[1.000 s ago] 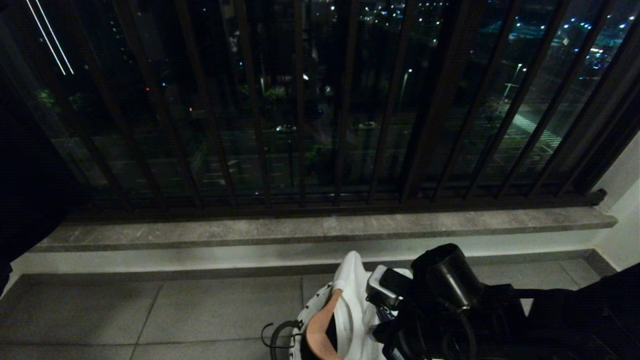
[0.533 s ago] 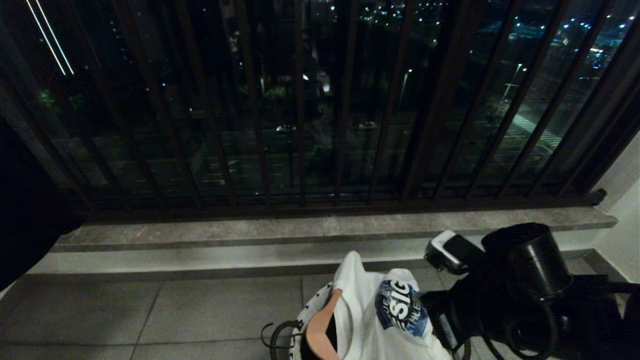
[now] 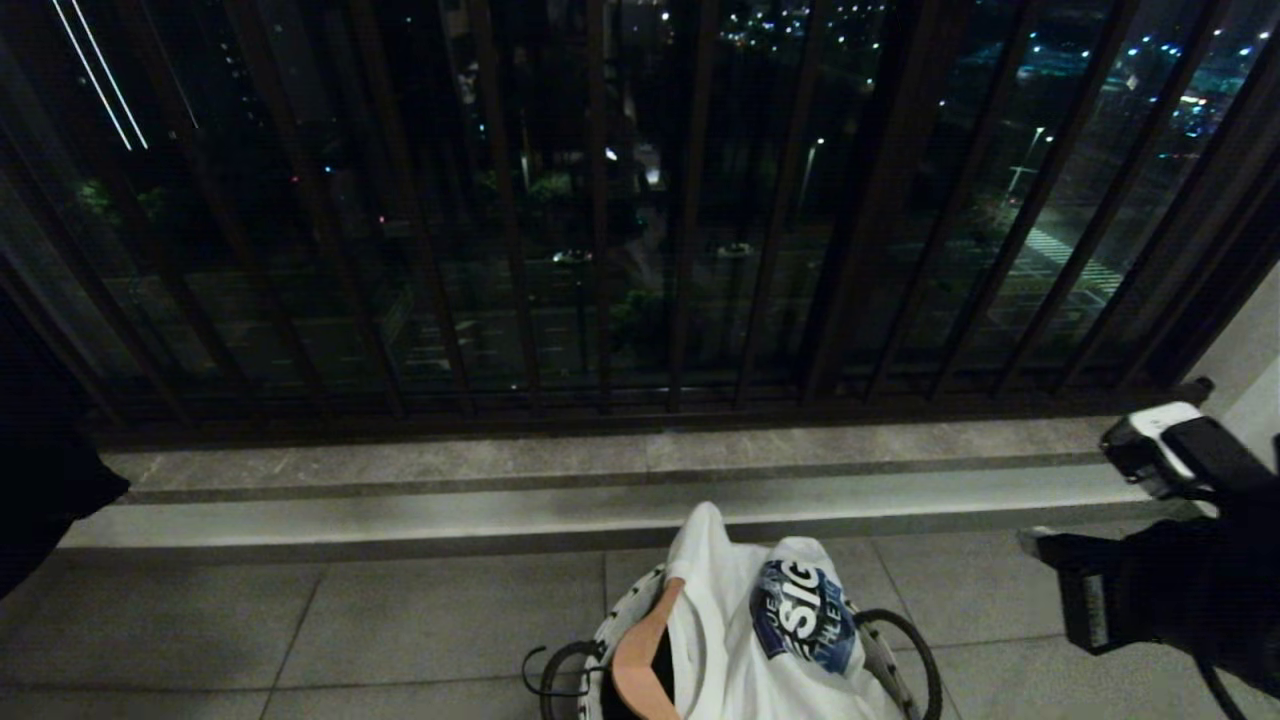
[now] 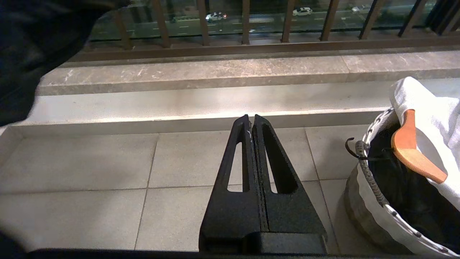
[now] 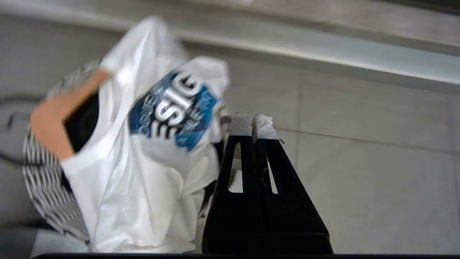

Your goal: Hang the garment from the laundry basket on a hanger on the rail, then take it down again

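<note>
Left gripper pressed closed over floor tiles. Basket off to one side of its jaws holds a white garment and wooden hanger.

The head camera looks forward and steeply down from high up onto the grey tiled floor, the grey stone ledge and the dark vertical railing bars. The left wrist camera sits well above the floor, facing forward and down toward the tiles and that ledge over its black left hand. The right wrist camera looks down from close by over the black, white-tipped right hand. All three views share the round striped laundry basket holding the white printed garment and the wooden hanger
</note>
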`<state>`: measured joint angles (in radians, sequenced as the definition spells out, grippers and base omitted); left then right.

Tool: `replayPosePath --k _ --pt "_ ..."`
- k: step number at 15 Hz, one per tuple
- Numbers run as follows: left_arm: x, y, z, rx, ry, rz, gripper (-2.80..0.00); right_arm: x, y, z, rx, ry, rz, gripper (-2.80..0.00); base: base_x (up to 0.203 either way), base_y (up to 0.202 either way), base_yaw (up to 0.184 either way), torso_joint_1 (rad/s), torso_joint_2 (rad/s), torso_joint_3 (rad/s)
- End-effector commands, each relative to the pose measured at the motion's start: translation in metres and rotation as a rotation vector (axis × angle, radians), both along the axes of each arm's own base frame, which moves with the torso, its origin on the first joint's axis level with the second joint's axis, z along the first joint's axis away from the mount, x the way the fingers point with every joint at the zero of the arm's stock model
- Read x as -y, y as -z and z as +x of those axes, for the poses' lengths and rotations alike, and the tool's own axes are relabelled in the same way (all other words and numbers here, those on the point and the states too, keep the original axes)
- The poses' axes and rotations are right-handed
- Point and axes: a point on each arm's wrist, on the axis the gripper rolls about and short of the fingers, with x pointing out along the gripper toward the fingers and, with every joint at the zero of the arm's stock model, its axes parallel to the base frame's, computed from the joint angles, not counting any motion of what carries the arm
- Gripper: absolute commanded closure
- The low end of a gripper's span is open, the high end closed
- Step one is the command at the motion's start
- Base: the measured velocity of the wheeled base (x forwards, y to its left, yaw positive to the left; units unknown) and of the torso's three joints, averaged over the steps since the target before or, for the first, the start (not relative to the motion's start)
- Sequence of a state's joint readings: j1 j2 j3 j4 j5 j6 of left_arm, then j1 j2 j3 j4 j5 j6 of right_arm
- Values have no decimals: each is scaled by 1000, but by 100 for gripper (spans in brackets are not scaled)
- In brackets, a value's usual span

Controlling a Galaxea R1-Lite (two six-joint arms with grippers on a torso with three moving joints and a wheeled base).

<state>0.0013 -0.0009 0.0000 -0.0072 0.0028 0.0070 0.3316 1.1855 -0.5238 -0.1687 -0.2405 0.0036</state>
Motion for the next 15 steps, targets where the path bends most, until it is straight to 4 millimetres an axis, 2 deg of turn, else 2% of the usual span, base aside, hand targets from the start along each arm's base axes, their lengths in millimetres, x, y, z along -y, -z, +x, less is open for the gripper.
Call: replayPosePath --k 1,5,10,15 --pt "0 0 0 0 -1 1 0 16 -22 -31 125 49 53 0 0 0 0 0 0 0" --pt "0 0 0 0 -1 -1 0 40 -39 -82 208 230 138 0 0 0 0 0 0 0" --pt "0 0 0 0 -1 1 0 54 -37 -138 332 414 139 0 0 0 0 0 0 0" --pt "0 0 0 0 -1 0 0 56 -31 -191 451 509 140 0 0 0 0 0 0 0"
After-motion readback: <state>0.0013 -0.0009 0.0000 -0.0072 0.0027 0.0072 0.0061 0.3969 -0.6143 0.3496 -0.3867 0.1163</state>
